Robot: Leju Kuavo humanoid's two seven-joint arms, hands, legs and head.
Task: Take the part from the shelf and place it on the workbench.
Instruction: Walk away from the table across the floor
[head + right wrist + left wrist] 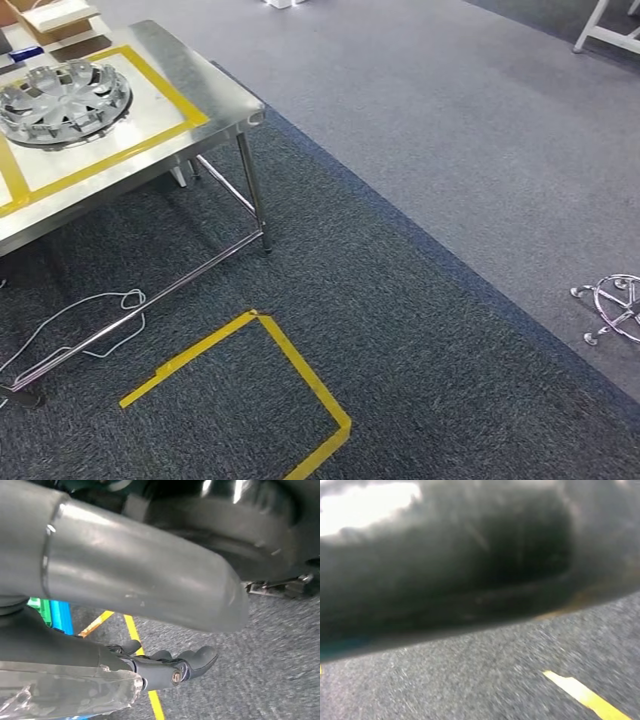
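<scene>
A silver wheel cover (64,100) lies flat inside a yellow-taped square on the steel workbench (219,100) at the upper left of the head view. My right hand (162,665) hangs over the dark carpet. Its thick grey thumb (151,590) stands apart from the dark fingers (196,660), and only floor shows between them. The left wrist view is blurred, with carpet and a strip of yellow tape (584,695).
A yellow tape square (302,370) marks the dark carpet in front of the bench. A white cable (113,305) lies by the bench's lower rail. A chrome wheeled base (615,305) stands at the right edge. A cardboard box (53,18) sits on the bench's far end.
</scene>
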